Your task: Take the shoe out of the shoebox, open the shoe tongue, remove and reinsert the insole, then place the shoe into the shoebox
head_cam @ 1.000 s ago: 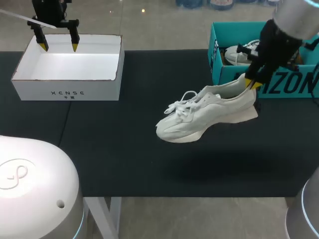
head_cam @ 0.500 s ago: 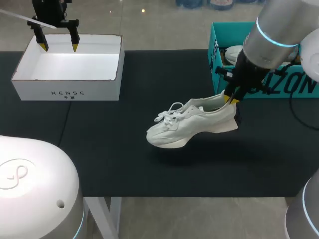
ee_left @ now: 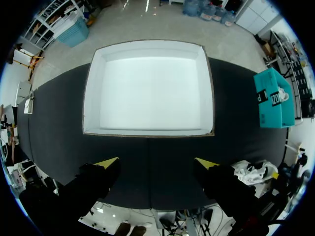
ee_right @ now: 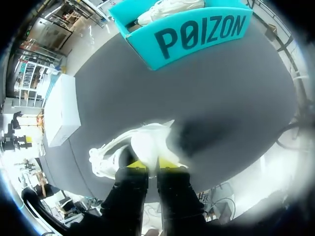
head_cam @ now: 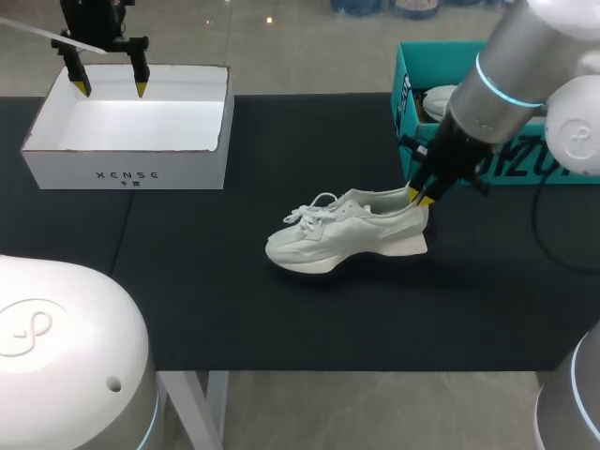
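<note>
A white sneaker is held just above the black mat near the middle of the table, toe pointing left, laces loose. My right gripper is shut on the sneaker's heel collar; in the right wrist view the sneaker sits just ahead of the right gripper, whose yellow tips pinch the heel. The teal shoebox stands at the far right with a second white shoe inside; the right wrist view shows the teal shoebox beyond the sneaker. My left gripper hangs open above the white box; it shows as the left gripper over the white box.
The white open box at the far left is empty inside. A seam runs across the black mat. A white rounded robot base fills the near left corner.
My right arm has carried the sneaker leftward and down from beside the teal box to just above the mat. The left arm has not moved.
</note>
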Tool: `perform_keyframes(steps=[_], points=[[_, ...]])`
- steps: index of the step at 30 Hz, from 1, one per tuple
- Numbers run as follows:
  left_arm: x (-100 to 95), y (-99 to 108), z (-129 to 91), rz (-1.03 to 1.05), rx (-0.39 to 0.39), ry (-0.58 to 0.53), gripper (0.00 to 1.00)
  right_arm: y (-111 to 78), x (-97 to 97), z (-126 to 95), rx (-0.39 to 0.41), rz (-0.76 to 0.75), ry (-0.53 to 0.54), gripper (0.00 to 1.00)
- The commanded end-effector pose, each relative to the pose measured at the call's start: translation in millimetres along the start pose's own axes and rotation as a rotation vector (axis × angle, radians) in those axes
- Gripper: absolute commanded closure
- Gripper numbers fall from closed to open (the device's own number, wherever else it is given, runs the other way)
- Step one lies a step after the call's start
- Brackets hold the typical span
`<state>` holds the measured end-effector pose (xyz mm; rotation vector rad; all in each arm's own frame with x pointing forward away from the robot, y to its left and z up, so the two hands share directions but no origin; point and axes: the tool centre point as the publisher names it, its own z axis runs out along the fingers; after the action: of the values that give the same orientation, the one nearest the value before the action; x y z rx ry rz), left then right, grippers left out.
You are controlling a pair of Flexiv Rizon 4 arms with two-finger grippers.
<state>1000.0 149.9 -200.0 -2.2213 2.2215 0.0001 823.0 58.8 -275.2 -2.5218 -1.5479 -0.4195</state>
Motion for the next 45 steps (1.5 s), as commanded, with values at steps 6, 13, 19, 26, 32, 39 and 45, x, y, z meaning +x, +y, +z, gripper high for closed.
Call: perform_keyframes(steps=[6,13,19,26,32,39,45], points=[[0.0,0.0,0.0,0.0,0.0,0.0,0.0,-0.6,-12.4,26.1,0.024,-0.002,0.067,1.0],[0.0,0.0,0.0,0.0,0.0,0.0,0.0,-4.3,-19.8,42.0,0.042,0.002,0.047,1.0],[0.0,0.0,0.0,0.0,0.0,0.0,0.0,-8.4,-30.3,52.9,0.062,0.022,0.023,1.0],[0.0,0.0,0.0,0.0,0.0,0.0,0.0,-17.9,-39.7,62.6,0.089,0.016,-0.027,1.0],[0.0,0.0,0.0,0.0,0.0,0.0,0.0,-21.8,-44.6,63.4,0.113,0.009,-0.078,0.0],[0.0,0.0,0.0,0.0,0.0,0.0,0.0,-16.5,-46.5,45.3,0.108,0.005,-0.115,0.0],[0.0,0.0,0.0,0.0,0.0,0.0,0.0,-3.6,-50.2,9.4,0.109,0.026,-0.164,0.0]])
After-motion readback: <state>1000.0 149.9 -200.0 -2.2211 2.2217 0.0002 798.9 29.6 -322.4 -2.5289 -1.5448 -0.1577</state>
